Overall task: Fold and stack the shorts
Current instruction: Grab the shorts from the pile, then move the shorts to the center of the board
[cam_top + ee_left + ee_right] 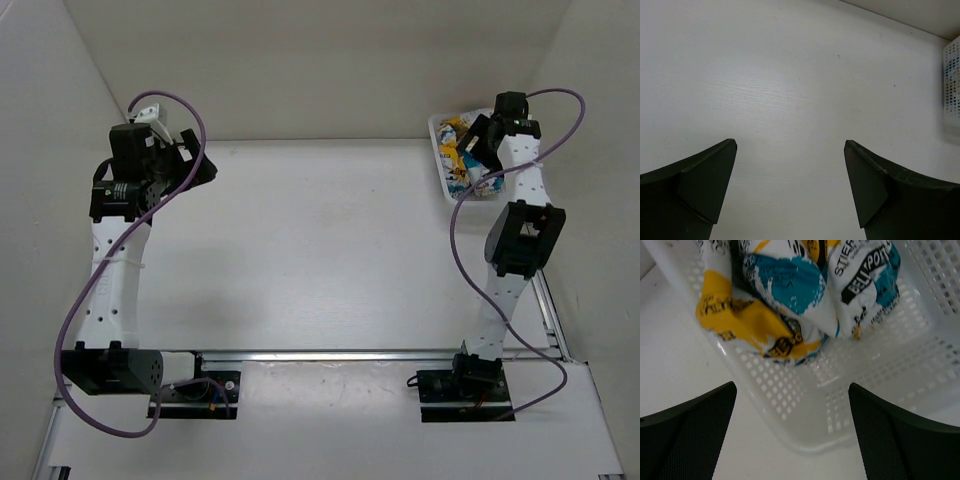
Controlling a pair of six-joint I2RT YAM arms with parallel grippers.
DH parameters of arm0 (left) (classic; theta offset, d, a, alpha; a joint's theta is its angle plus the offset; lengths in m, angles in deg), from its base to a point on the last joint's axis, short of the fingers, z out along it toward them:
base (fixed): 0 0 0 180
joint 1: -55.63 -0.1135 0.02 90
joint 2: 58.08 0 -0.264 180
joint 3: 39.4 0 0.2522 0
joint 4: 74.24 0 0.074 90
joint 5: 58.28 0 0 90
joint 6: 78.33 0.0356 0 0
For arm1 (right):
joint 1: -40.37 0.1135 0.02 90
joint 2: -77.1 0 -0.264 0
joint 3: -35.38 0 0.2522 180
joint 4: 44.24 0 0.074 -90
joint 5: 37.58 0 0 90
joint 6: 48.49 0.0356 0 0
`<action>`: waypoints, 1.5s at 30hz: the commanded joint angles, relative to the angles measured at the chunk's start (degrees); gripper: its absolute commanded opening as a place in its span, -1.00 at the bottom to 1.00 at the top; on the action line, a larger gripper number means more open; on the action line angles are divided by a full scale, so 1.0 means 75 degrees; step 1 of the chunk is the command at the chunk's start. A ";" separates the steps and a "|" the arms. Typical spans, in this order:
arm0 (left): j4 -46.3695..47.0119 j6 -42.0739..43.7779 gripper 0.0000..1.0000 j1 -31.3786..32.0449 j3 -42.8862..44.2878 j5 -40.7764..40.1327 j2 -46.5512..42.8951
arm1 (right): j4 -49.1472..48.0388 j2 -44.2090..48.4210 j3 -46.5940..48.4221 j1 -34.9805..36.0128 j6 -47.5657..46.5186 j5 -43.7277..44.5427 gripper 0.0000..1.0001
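Note:
The shorts (pixel 790 295), white with yellow, teal and black print, lie bunched inside a white mesh basket (pixel 880 385) at the table's far right; they also show in the top view (pixel 457 150). My right gripper (pixel 792 390) is open and empty, hovering above the basket's near corner, short of the shorts; in the top view it sits over the basket (pixel 487 140). My left gripper (pixel 790 145) is open and empty above bare table at the far left (pixel 200 165).
The basket (pixel 440 172) stands against the back right corner, its wall also at the right edge of the left wrist view (pixel 952 80). White walls close in the table on three sides. A metal rail (pixel 350 353) crosses near the arm bases.

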 commanded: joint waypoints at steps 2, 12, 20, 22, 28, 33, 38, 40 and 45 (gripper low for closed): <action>0.0087 0.0094 1.00 0.0004 0.0250 0.0141 0.0217 | 0.0234 -0.1330 0.1386 -0.0229 0.0062 -0.0160 0.90; 0.0087 0.0094 1.00 0.0074 0.0578 -0.0445 0.0955 | -0.0633 -0.2856 0.2512 -0.0299 0.0871 0.0073 -0.72; 0.0087 -0.0175 1.00 0.0074 0.0250 -0.0221 0.0852 | -0.1231 0.0384 0.1423 0.0321 0.0311 0.0707 -1.00; 0.0087 -0.0350 1.00 0.0074 -0.0018 -0.0467 0.0571 | -0.1231 0.1008 0.1516 0.0567 0.0099 0.0112 -1.00; 0.0087 -0.0515 1.00 0.0074 -0.0360 -0.0118 -0.0039 | -0.1162 0.2627 0.2301 0.0883 0.0286 -0.3356 -1.00; -0.0147 -0.0597 1.00 0.0074 -0.0360 -0.0045 -0.0122 | -0.1161 0.4080 0.1390 0.1996 0.0075 -0.3770 -1.00; -0.0545 -0.0761 1.00 0.0074 -0.0009 -0.0001 -0.0052 | -0.1242 0.5229 -0.0483 0.2851 -0.0031 -0.3535 -1.00; -0.0546 -0.0761 1.00 0.0074 -0.0008 0.0198 -0.0052 | -0.1312 0.5429 -0.1994 0.2957 -0.0101 -0.3535 -0.90; -0.0546 -0.0668 1.00 0.0074 -0.0405 0.0421 -0.0122 | -0.0951 0.5499 -0.4433 0.3029 -0.0300 -0.2475 0.25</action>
